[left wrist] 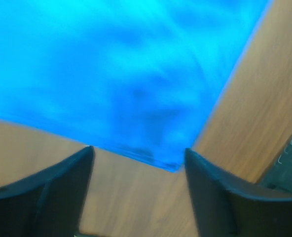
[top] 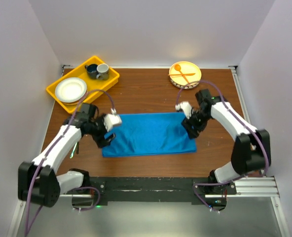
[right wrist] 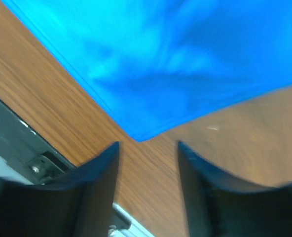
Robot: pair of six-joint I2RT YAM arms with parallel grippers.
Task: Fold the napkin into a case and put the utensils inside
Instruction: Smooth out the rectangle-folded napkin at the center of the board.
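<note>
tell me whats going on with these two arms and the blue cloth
Two robot arms are working on a blue napkin lying flat on the wooden table. The left pincer is at the cloth's left end and the right pincer at its right end. Both are open, each with a corner just ahead, and neither grips it. No case is formed yet. An orange spoon and fork sit on a yellow plate far right.

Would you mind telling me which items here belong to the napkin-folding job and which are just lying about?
Job: blue napkin, left gripper, right gripper, orange spoon and fork. No metal utensils in view.
Lying about: yellow tray, white plate, dark mug, grey cup, yellow plate.
</note>
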